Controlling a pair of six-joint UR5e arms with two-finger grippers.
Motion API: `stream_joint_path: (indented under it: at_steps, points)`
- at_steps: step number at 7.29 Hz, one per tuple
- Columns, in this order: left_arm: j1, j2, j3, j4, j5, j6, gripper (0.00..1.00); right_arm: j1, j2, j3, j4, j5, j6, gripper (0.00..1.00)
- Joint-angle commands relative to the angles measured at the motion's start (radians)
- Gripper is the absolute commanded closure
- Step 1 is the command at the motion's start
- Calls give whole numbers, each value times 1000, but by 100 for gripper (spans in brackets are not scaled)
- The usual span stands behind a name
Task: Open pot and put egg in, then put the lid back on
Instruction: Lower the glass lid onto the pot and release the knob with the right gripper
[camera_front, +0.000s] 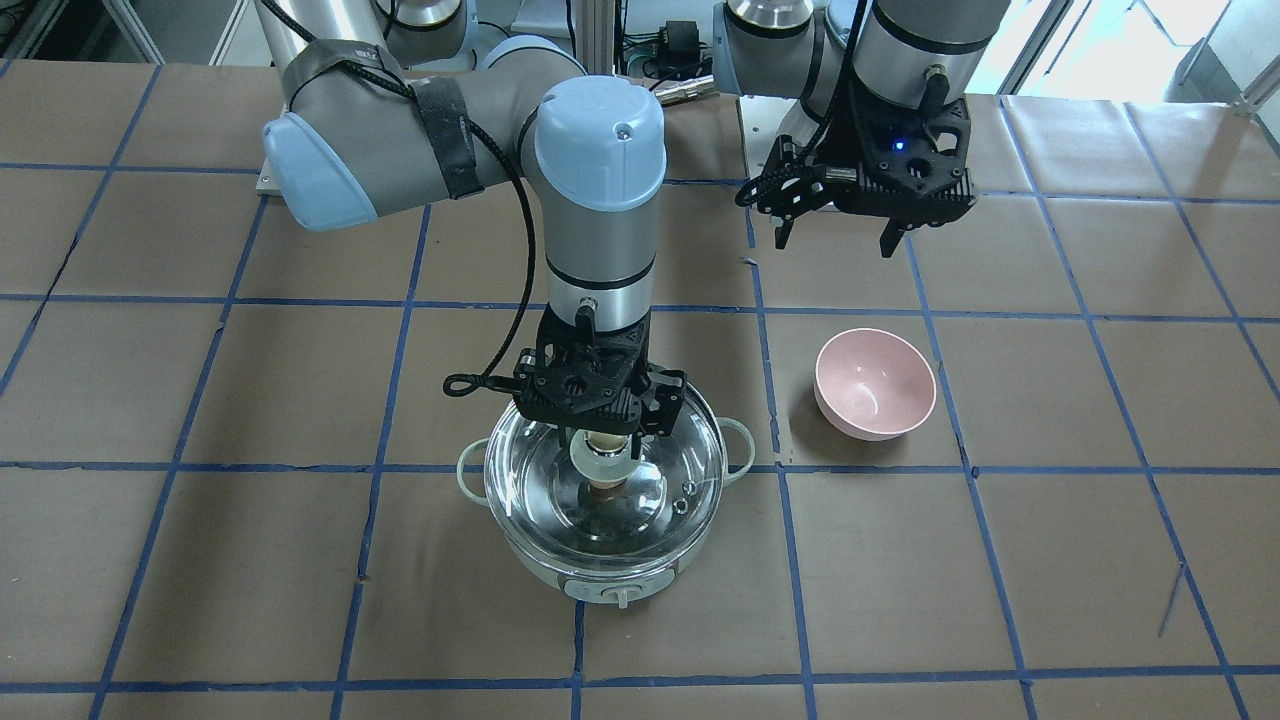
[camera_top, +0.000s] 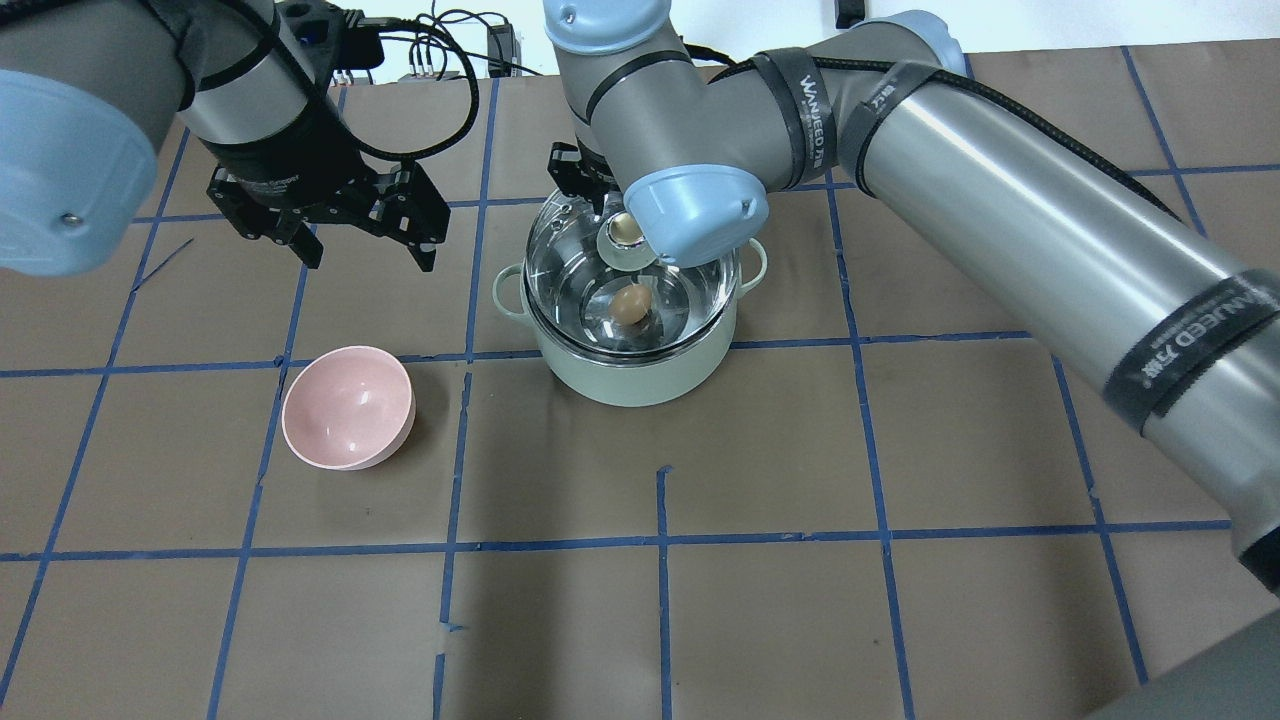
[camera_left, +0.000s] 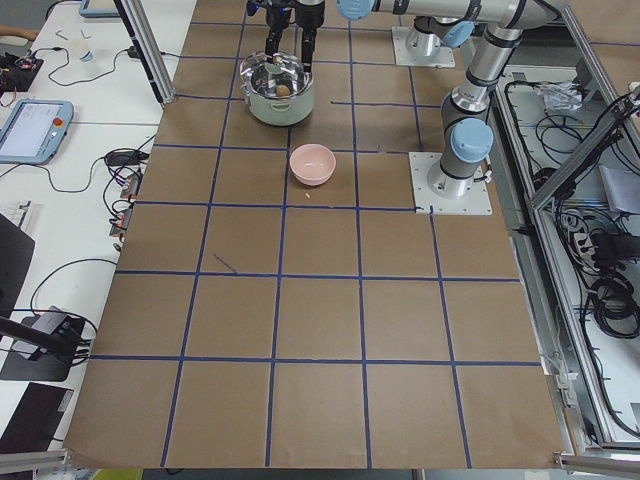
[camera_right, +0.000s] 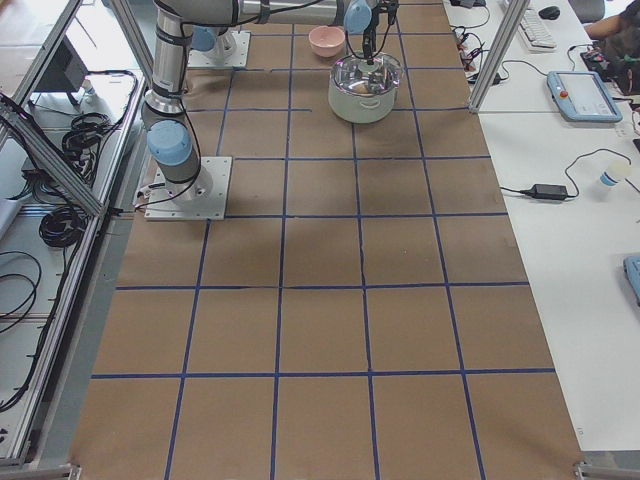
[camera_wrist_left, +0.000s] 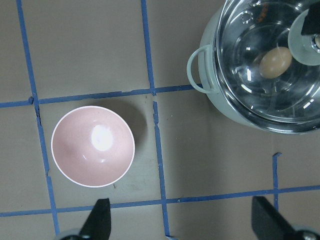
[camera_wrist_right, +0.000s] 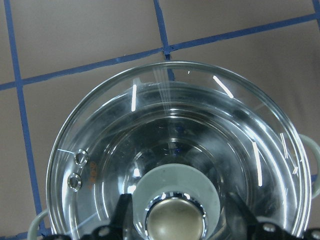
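Currently the right gripper (camera_front: 602, 438) clamps the lid (camera_front: 540, 490) by its knob, left gripper (camera_front: 835, 235) wide; I fear it seats off-centre on the pot (camera_top: 620, 375) and slides.

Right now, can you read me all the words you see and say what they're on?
"VANJEED": on a black strap around the right arm, and on a second strap nearer its base; the marks after it are too blurred.
Orange print on the lid: too blurred to read.
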Motion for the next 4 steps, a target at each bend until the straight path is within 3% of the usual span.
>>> stream_joint_path:
  at_steps: [1, 3, 4]
  points:
    - [0, 0, 0, 0, 0, 0, 0, -57, -42, 1, -2, 2, -101, 14]
    - [0, 0, -2, 0, 0, 0, 0, -161, -142, 36, 62, 22, -192, 0]
    - [0, 0, -2, 0, 0, 0, 0, -194, -173, 47, 100, 42, -195, 0]
